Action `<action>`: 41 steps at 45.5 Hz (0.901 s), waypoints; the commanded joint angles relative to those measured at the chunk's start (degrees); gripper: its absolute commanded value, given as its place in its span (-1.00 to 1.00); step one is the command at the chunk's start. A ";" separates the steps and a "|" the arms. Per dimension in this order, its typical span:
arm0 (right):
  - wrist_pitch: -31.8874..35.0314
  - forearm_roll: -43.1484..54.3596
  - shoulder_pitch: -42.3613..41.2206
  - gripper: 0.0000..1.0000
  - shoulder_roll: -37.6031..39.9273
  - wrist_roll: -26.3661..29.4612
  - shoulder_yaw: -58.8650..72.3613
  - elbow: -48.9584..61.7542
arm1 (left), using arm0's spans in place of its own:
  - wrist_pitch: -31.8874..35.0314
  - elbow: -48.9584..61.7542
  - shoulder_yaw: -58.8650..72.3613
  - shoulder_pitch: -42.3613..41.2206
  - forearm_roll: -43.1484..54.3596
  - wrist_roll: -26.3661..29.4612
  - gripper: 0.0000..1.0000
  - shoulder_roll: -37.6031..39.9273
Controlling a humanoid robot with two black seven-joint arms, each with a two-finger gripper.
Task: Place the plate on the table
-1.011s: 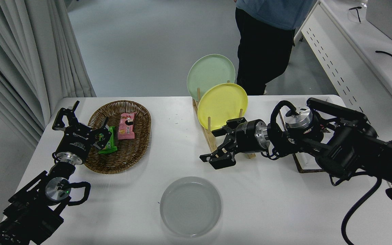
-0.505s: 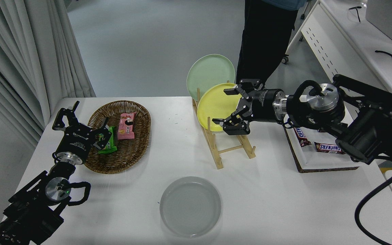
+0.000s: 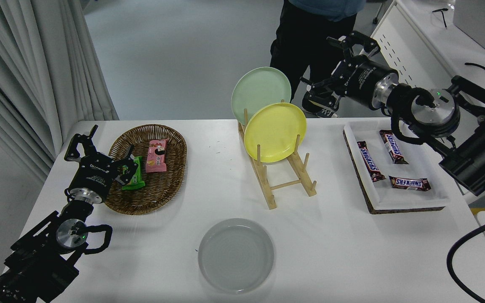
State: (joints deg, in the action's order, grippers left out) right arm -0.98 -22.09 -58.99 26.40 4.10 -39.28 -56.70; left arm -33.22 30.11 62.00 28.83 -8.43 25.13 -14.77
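The light-grey plate (image 3: 236,255) lies flat on the white table (image 3: 335,244) near its front edge, with nothing touching it. My right gripper (image 3: 335,67) is open and empty, raised high beyond the table's far right edge, far from the plate. My left gripper (image 3: 99,153) is parked at the lower left, open, by the wicker basket.
A wooden rack (image 3: 286,176) holds a yellow plate (image 3: 275,131) and a pale green plate (image 3: 260,90). A wicker basket (image 3: 150,195) holds snack packets. A white tray (image 3: 425,181) holds chocolate bars. A person (image 3: 314,29) stands at the far side.
My right arm has lifted up and swung back to the right, from just above the table near the rack to high past the far edge. The grey plate has not moved.
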 commanded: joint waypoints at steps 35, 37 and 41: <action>9.15 34.31 29.19 1.00 -5.22 -16.05 -25.14 3.97 | 0.00 -0.05 0.05 0.00 -0.01 0.00 1.00 0.00; 10.99 35.18 30.16 1.00 -5.40 -16.66 -25.14 4.06 | 0.00 -0.05 0.05 0.00 -0.01 0.00 1.00 0.00; 13.28 37.38 32.00 1.00 -6.54 -18.51 -25.23 4.23 | 0.00 -0.05 0.05 0.00 -0.01 0.00 1.00 0.00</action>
State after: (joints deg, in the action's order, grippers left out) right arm 7.38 9.98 -32.42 21.62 -10.91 -63.56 -52.84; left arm -33.22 30.10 62.02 28.83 -8.44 25.14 -14.76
